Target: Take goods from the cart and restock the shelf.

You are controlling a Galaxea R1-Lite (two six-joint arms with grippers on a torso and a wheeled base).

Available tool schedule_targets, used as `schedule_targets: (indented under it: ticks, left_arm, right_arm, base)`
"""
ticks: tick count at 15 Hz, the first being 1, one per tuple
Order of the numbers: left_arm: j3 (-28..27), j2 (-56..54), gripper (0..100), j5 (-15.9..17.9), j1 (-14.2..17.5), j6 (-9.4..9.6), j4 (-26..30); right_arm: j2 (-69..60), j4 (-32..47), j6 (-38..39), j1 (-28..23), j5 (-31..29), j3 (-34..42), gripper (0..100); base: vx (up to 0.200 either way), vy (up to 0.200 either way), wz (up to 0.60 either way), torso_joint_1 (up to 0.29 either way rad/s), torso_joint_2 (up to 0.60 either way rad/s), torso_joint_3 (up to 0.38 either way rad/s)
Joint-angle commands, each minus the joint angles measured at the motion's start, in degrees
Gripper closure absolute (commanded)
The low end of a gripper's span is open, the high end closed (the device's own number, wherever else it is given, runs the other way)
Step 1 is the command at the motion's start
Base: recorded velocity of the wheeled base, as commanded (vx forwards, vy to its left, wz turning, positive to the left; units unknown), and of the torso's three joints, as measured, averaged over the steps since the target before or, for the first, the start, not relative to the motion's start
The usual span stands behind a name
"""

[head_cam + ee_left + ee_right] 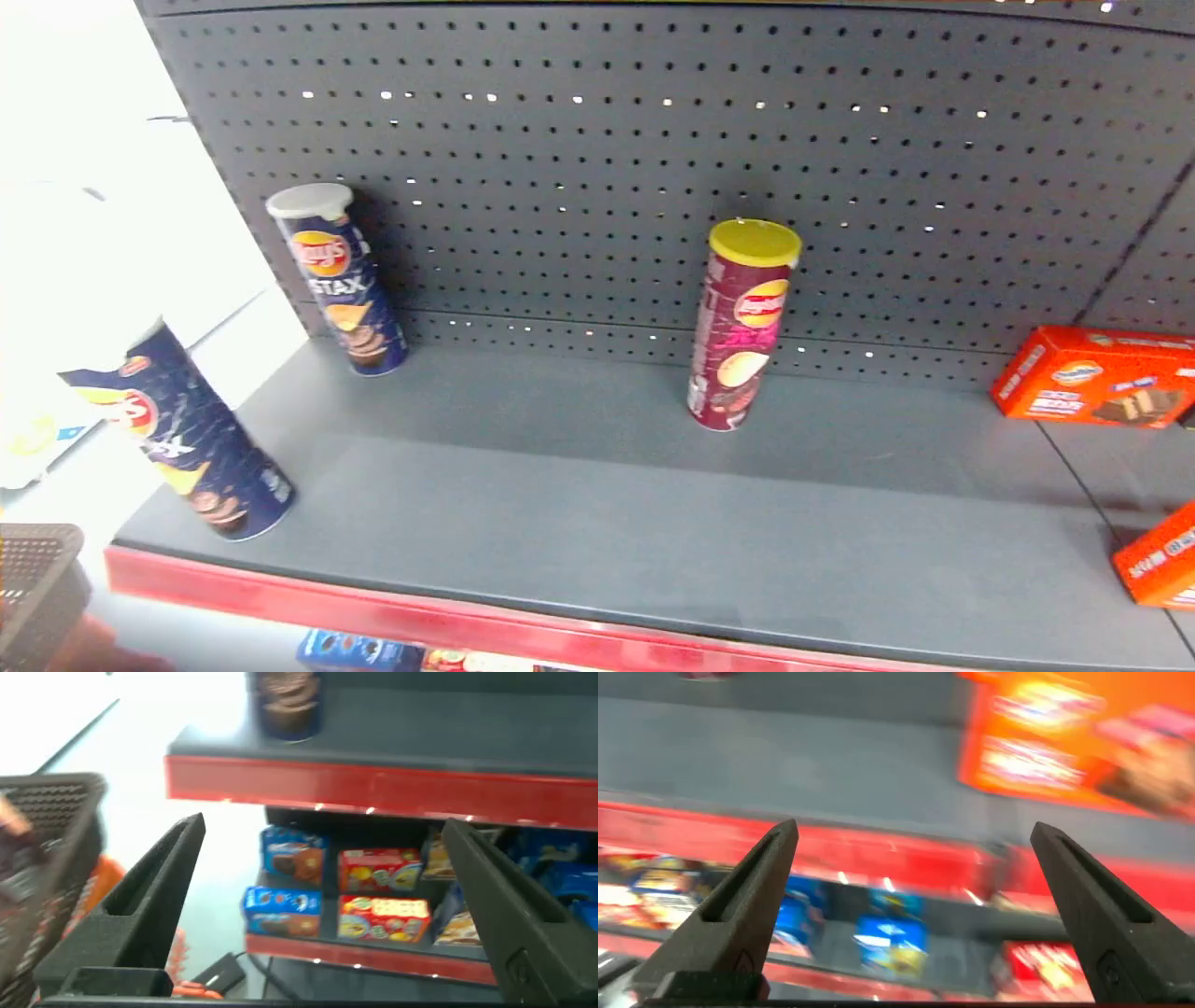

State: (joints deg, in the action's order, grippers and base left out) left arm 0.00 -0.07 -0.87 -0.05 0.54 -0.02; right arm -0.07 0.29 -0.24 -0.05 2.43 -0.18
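Three chip cans stand on the grey shelf [597, 504]: a dark blue one [338, 280] at the back left, a second dark blue one [191, 439] at the front left corner, and a maroon one with a yellow lid [742, 327] in the middle. My left gripper [324, 826] is open and holds nothing; it hangs below the shelf's red front edge [374, 784], under the front blue can [290, 705]. My right gripper [915, 831] is also open with nothing in it, level with the red edge [878, 849] near an orange box [1074, 737].
Orange boxes [1092, 373] [1158, 555] lie at the shelf's right end. A dark mesh basket [37, 579] [47, 849] sits at the lower left. The lower shelf holds blue and red snack packs [374, 901]. A perforated back panel [653, 140] closes the rear.
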Motion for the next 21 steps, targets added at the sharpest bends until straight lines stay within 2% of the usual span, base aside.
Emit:
schedule_targets:
  ticks: [1, 6, 19, 20, 21]
  left_arm:
    - [0.0, 0.1, 0, 0.0, 0.0, -0.01, 0.0]
    - [0.0, 0.1, 0, 0.0, 0.0, -0.01, -0.1]
    - [-0.1, 0.1, 0, 0.6, 0.0, 0.17, -0.1]
    - [-0.4, 0.1, 0, -0.8, 0.1, 0.17, -0.2]
    - [-2.9, 0.4, 0, -2.2, 0.1, 0.61, 0.4]
  right_arm:
    - [0.1, 0.0, 0.0, 0.0, 0.0, 0.0, 0]
    - [0.1, 0.0, 0.0, 0.0, 0.0, 0.0, 0]
    - [0.1, 0.0, 0.0, 0.0, 0.0, 0.0, 0]
    - [0.1, 0.0, 0.0, 0.0, 0.0, 0.0, 0]
    - [0.1, 0.0, 0.0, 0.0, 0.0, 0.0, 0]
  base:
    - [0.000, 0.000, 0.60, 0.002, 0.00, 0.002]
    - [0.000, 0.000, 0.60, 0.003, 0.00, 0.004]
    - [0.000, 0.000, 0.00, 0.000, 0.00, 0.000]
    - [0.000, 0.000, 0.00, 0.000, 0.00, 0.000]
    - [0.000, 0.000, 0.00, 0.000, 0.00, 0.000]
